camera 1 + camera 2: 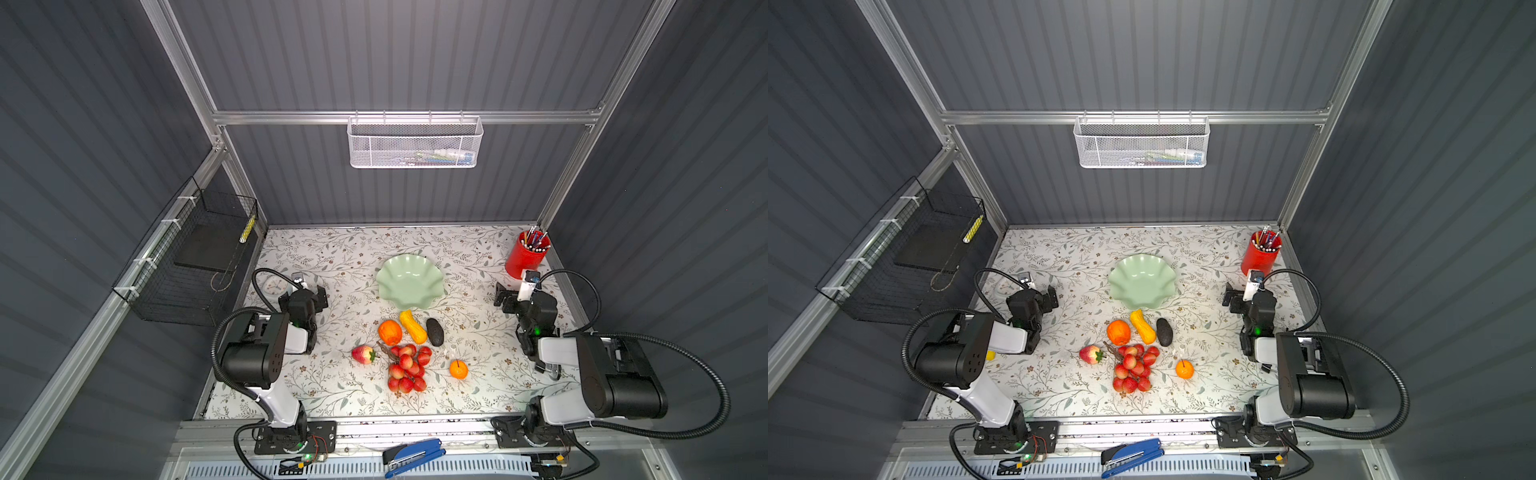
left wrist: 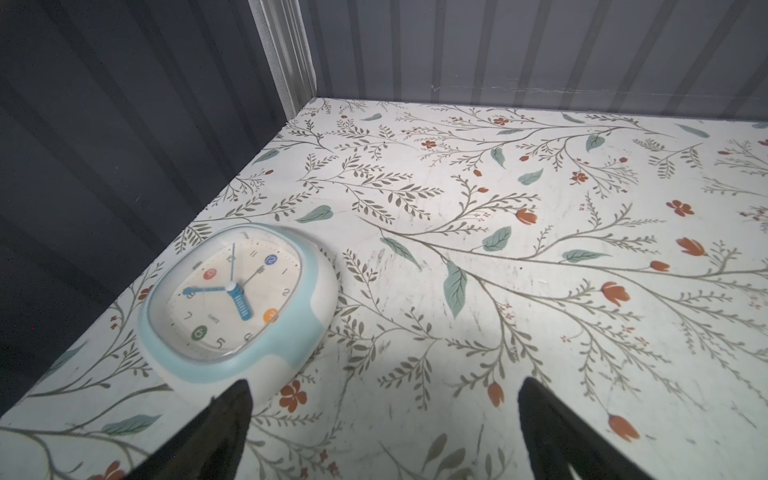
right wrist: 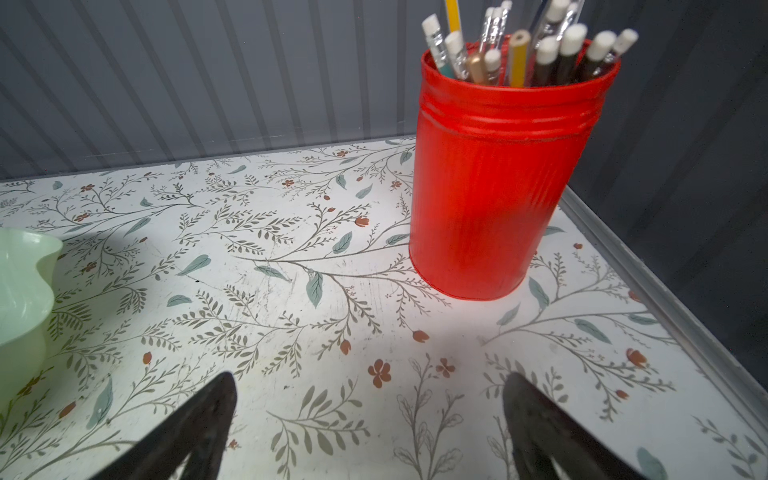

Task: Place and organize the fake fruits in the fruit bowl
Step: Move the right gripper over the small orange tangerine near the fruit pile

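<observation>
REMOTE RIG, TABLETOP: Six fake fruits lay on the floral table (image 1: 332, 257) in front of the empty fruit bowl (image 1: 409, 282) as I looked in through the cameras. The pale green bowl with its wavy rim sat upright near the middle of the table, toward the back wall. Just in front of it, in both top views, I saw a row of three. These were the larger orange-red round fruit (image 1: 390, 332), the yellow-orange ridged oblong (image 1: 413, 327) and the dark avocado (image 1: 435, 331). The oblong's far end lay at the bowl's near rim, and I could not tell whether they touched. Nearer to me were the red strawberry (image 1: 363, 354), the bunch of red berries (image 1: 407, 368) just beside it, and the small orange (image 1: 458, 369), apart on the right.

The left gripper (image 2: 384, 386) hung over the table's left side, fingers spread wide and holding nothing. Its wrist view showed a blue-and-white clock (image 2: 241, 299) lying face up close to one finger, by the side wall. The right gripper (image 3: 369, 378), over the right side, was likewise wide and empty. Its wrist view showed the red pen cup (image 3: 498, 187), full of pencils, and part of the bowl's wall. Both grippers were well apart from the fruits. A blue stapler (image 1: 413, 455) lay on the front rail.
</observation>
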